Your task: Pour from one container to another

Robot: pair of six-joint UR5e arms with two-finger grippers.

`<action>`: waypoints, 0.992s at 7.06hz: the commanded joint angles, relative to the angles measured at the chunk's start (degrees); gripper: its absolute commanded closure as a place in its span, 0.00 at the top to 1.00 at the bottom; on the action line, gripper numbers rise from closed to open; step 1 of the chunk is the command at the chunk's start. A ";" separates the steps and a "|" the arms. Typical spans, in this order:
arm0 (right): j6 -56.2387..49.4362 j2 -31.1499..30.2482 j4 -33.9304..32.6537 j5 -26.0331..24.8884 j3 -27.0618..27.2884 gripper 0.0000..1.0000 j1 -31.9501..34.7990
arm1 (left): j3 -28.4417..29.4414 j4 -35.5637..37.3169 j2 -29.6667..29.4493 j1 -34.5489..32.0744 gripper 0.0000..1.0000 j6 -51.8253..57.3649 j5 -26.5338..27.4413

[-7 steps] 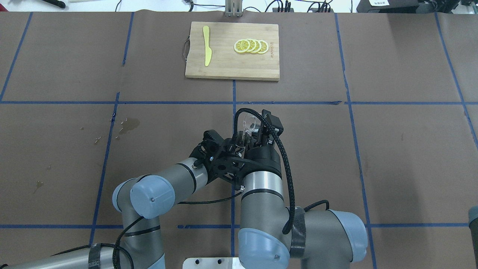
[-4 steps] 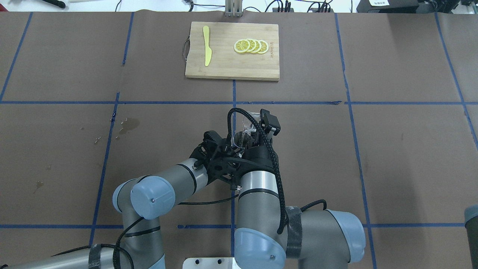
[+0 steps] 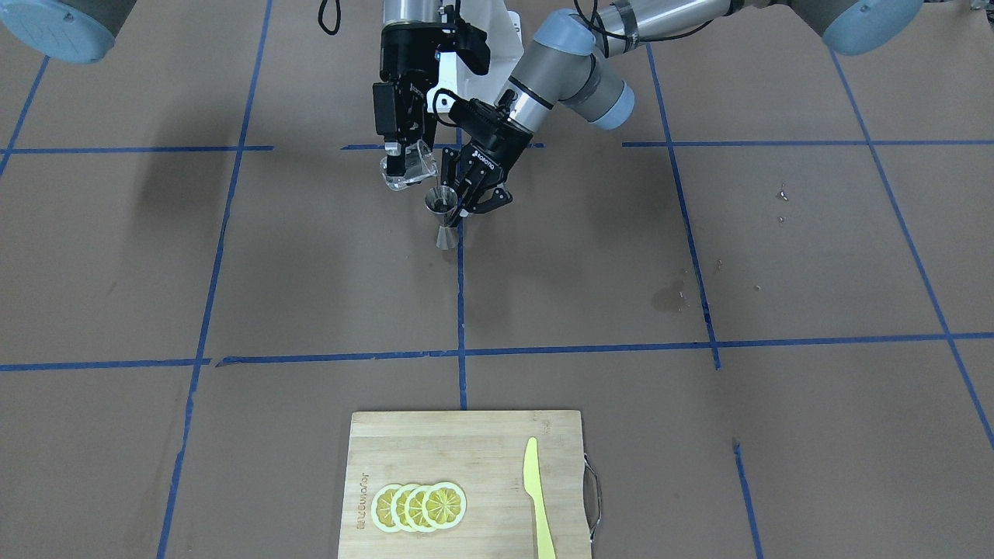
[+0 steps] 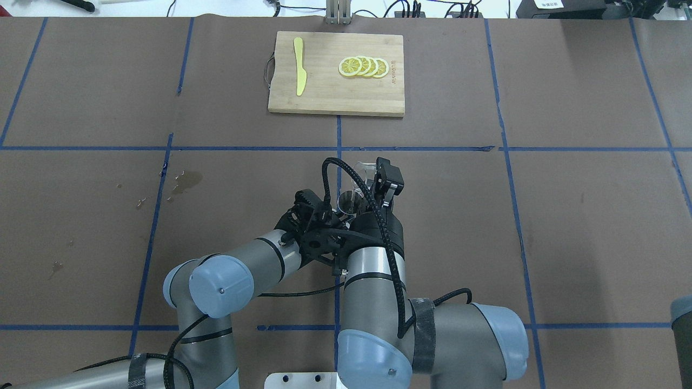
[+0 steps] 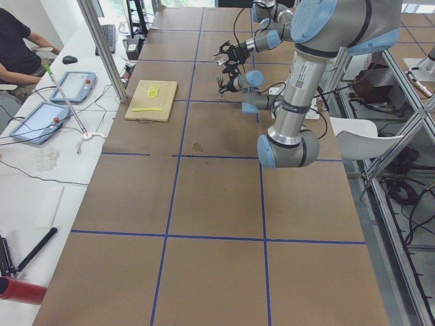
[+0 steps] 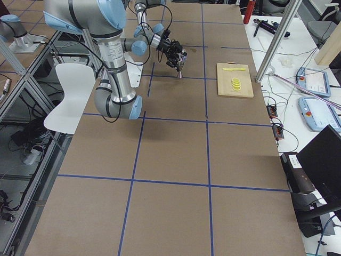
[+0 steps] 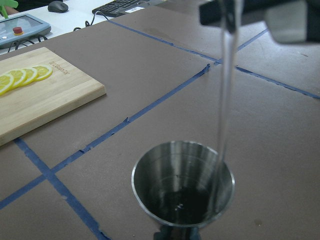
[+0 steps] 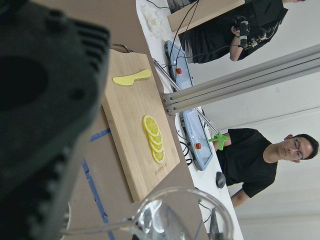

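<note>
Two tools are clenched: the right tool (image 3: 397, 159) on the glass (image 3: 411, 167), the left tool (image 3: 463, 208) on the jigger (image 3: 443, 203). The glass has tipped further, just above the jigger, so a thin stream (image 7: 225, 100) now falls in, and pouring has begun.

Brown worktop (image 4: 584, 227) gridded with blue tape (image 4: 421, 148) — a white chair (image 6: 70, 96) at one side, a white bench (image 5: 30, 173) opposite.
</note>
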 commanded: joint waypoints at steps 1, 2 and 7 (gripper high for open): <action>-0.82 0.01 -0.09 -0.07 0.01 0.00 0.00 | 0.00 0.02 0.00 0.02 0.00 0.00 0.03; -1.34 0.01 -0.70 -0.07 0.01 0.00 0.09 | 0.00 -0.06 0.00 0.10 0.00 0.00 0.03; -3.72 1.15 -2.72 -0.07 0.09 0.00 0.09 | 0.00 -0.07 0.00 0.10 0.00 -0.26 0.03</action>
